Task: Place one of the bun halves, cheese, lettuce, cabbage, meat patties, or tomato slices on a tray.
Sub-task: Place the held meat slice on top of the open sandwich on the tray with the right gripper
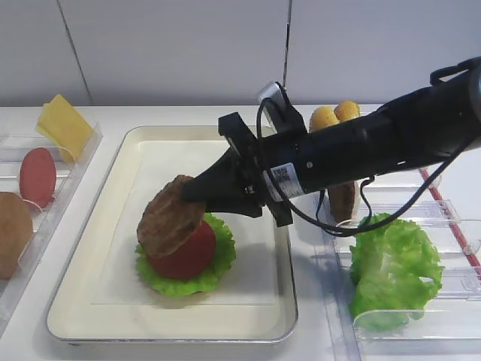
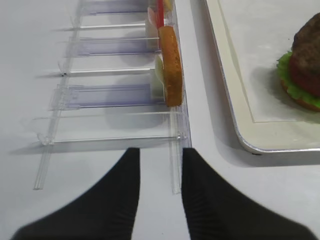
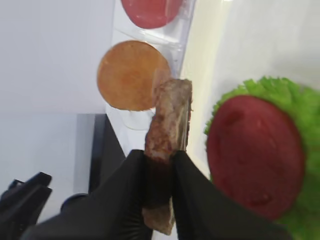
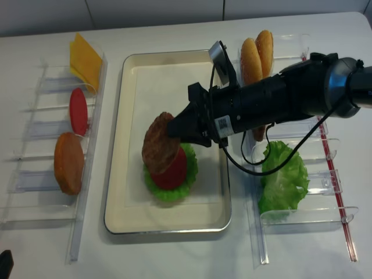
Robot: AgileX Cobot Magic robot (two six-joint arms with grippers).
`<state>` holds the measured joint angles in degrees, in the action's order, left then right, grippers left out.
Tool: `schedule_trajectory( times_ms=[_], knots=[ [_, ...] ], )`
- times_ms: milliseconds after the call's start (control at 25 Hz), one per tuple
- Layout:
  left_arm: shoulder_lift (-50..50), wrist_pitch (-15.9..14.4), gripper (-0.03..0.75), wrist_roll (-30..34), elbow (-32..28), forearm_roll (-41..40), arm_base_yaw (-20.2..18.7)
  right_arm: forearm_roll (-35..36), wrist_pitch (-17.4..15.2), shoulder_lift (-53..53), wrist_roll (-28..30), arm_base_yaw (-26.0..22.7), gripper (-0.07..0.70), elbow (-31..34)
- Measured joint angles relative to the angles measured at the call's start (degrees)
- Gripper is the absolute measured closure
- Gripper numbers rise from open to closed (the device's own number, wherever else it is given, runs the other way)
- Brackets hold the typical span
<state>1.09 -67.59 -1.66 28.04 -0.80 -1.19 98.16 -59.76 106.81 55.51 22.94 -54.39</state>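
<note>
Mid-placement: right gripper, fingers clamped on a meat patty tilted over the tomato slice and lettuce at the tray's six o'clock, next needing lowering, levelling, release; left gripper fingers apart over the counter.

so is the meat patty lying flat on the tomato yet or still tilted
Tilted. The meat patty is pinched edge-on in the right gripper, slanting over the tomato slice on the lettuce; whether its lower edge touches is unclear.
</note>
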Motion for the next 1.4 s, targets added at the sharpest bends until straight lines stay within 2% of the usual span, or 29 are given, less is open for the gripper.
schedule_trajectory(
  times_ms=[120,520,1400],
  knots=[
    [0.00,0.00,0.518,0.00,0.00,0.00,0.00,-1.59,0.94,0.23,-0.82,0.49,0.468,0.00],
    [0.00,0.00,0.518,0.00,0.00,0.00,0.00,-0.31,0.74,2.48,-0.82,0.88,0.469,-0.07],
    [0.00,0.00,0.518,0.00,0.00,0.00,0.00,-4.95,1.01,2.76,-2.07,-0.26,0.472,-0.12]
  ],
)
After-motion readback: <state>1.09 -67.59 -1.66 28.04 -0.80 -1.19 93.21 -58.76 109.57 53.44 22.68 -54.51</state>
